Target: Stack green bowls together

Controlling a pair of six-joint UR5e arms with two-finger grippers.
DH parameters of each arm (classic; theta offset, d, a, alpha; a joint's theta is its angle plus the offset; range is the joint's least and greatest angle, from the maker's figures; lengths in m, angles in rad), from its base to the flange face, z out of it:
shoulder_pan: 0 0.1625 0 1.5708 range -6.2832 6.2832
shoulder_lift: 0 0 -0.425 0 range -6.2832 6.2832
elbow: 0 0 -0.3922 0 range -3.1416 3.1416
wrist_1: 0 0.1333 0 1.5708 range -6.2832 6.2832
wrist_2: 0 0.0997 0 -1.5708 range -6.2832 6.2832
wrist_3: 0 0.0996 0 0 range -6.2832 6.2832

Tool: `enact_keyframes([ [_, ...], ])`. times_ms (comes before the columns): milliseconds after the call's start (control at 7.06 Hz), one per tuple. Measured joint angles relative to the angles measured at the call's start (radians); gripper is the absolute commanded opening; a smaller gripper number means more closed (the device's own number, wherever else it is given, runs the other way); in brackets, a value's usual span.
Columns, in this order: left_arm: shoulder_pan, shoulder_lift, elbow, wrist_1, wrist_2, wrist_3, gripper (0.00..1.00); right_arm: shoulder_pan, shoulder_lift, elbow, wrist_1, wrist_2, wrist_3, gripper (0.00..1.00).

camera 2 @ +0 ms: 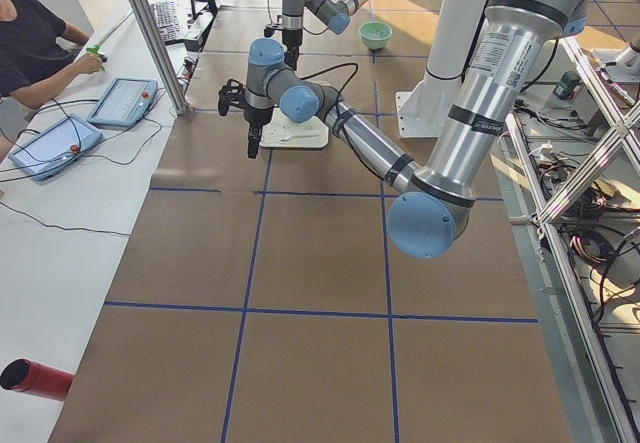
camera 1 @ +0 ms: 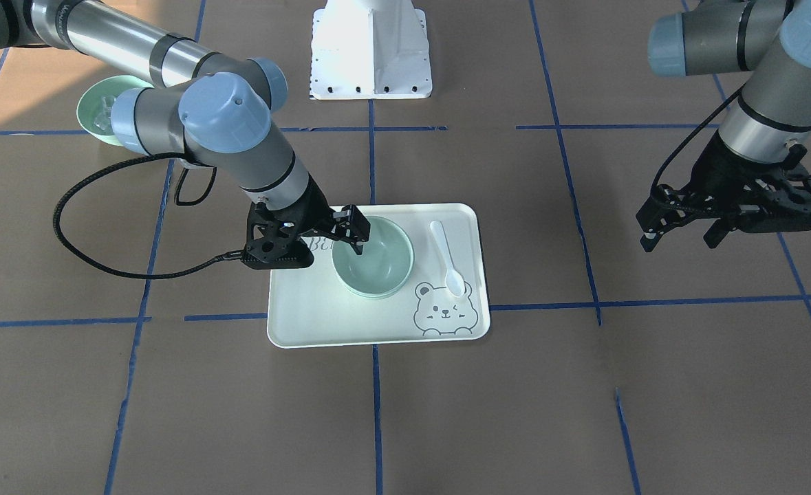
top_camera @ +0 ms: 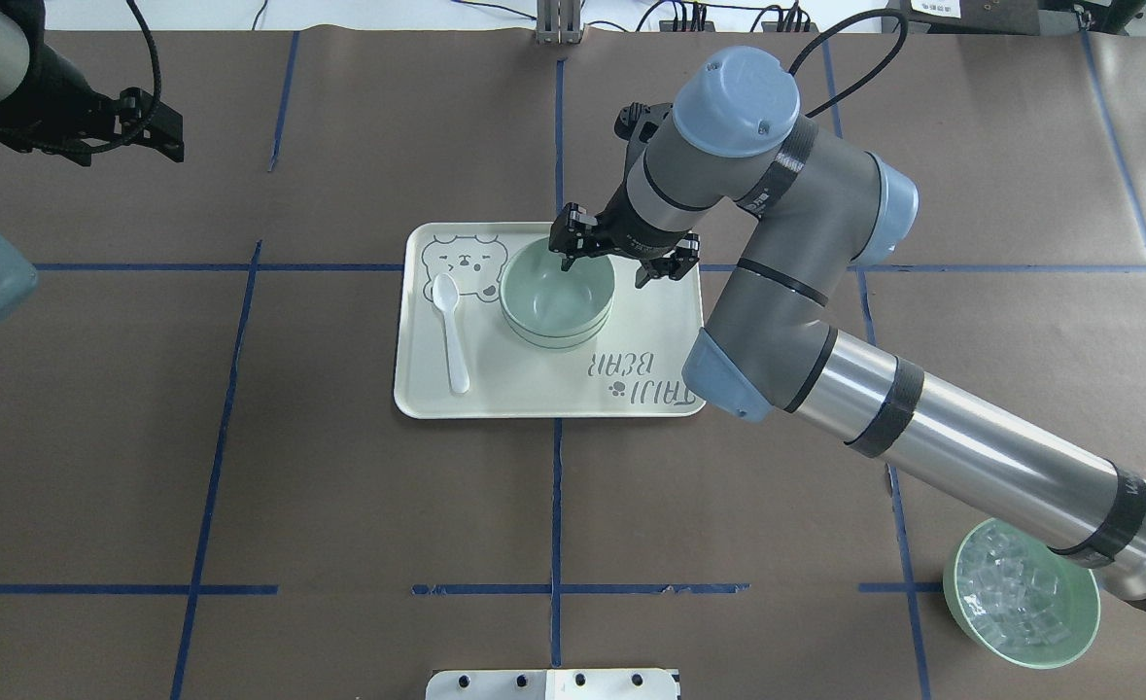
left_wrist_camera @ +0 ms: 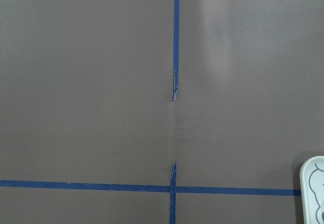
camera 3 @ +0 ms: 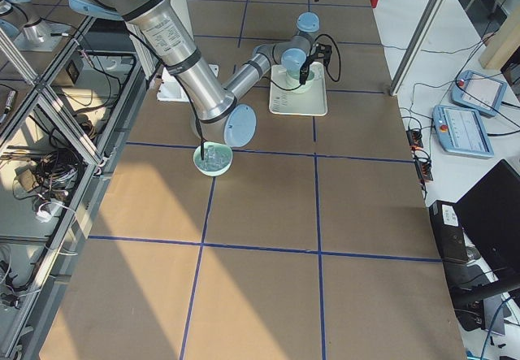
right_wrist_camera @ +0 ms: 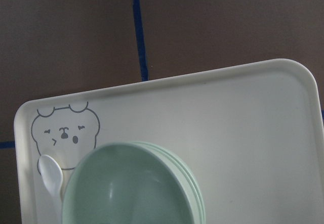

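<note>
The green bowls (camera 1: 373, 258) sit nested in one stack on the pale bear-print tray (camera 1: 309, 309). The stack also shows in the overhead view (top_camera: 558, 295) and in the right wrist view (right_wrist_camera: 131, 183), where several rims lie one inside another. My right gripper (camera 1: 353, 240) hangs over the stack's robot-side rim (top_camera: 607, 272), jaws spread and empty, one fingertip above the top bowl. My left gripper (camera 1: 679, 242) is open and empty, high over bare table far to the side (top_camera: 169, 136).
A white spoon (camera 1: 446, 258) lies on the tray beside the stack. A green bowl with clear ice-like cubes (top_camera: 1020, 593) stands near the right arm's base, partly under the arm. The white robot base (camera 1: 371, 48) is at the table's edge.
</note>
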Motion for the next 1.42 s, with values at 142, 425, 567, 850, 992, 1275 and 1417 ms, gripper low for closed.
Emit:
enact_keyframes([
  [142,-0.008,0.005,-0.001,0.002,-0.016,0.013,1.00,0.032,-0.032,0.055,-0.065,0.001,-0.041,1.00],
  [425,-0.071,0.039,-0.002,0.008,-0.069,0.115,1.00,0.095,-0.145,0.190,-0.191,0.002,-0.239,1.00],
  [567,-0.126,0.074,0.003,0.009,-0.119,0.218,1.00,0.127,-0.228,0.251,-0.213,0.004,-0.364,1.00],
  [850,-0.238,0.152,0.027,0.012,-0.186,0.433,1.00,0.201,-0.370,0.310,-0.220,0.018,-0.575,1.00],
  [992,-0.289,0.192,0.049,0.011,-0.204,0.528,1.00,0.254,-0.431,0.316,-0.219,0.046,-0.678,1.00],
  [1275,-0.385,0.257,0.121,0.011,-0.248,0.699,1.00,0.388,-0.561,0.310,-0.217,0.138,-0.907,1.00],
  [1417,-0.415,0.288,0.145,0.012,-0.261,0.754,1.00,0.459,-0.624,0.304,-0.218,0.179,-1.024,1.00],
])
